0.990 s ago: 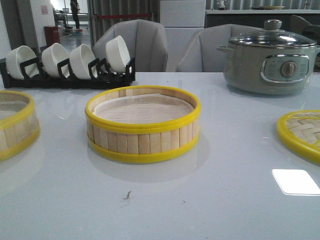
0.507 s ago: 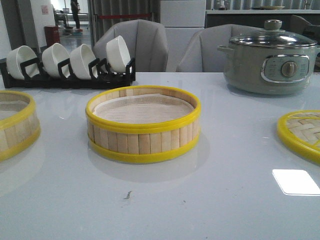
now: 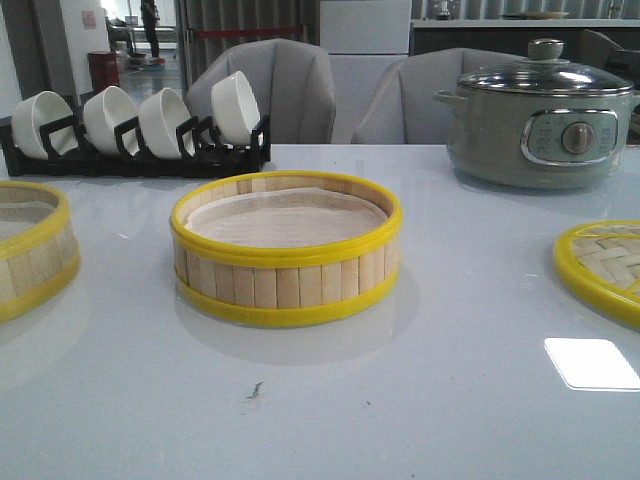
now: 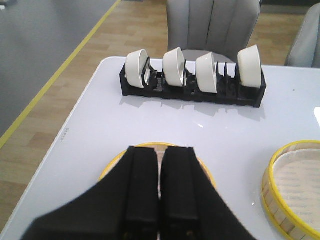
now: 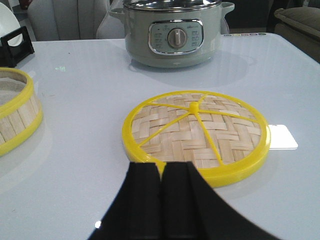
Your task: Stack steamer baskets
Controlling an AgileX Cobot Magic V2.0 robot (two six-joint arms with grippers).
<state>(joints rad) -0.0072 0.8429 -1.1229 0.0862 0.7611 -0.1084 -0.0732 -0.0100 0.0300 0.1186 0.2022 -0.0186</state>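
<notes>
My left pincer (image 4: 160,192) is closed, fingers pressed together with nothing between them, hovering above the left steamer basket (image 3: 30,250); only part of that basket's yellow rim shows past the fingers, so whether they touch it is probably not determinable. My right pincer (image 5: 161,200) is likewise closed and empty, just beside the woven lid (image 5: 196,131) lying flat on the white surface (image 3: 400,400). The centre steamer basket (image 3: 286,250) stands upright mid-surface, paper liner inside, well apart from the left basket. Behind stand the bowl rack (image 3: 135,125) and the electric pot (image 3: 540,115).
</notes>
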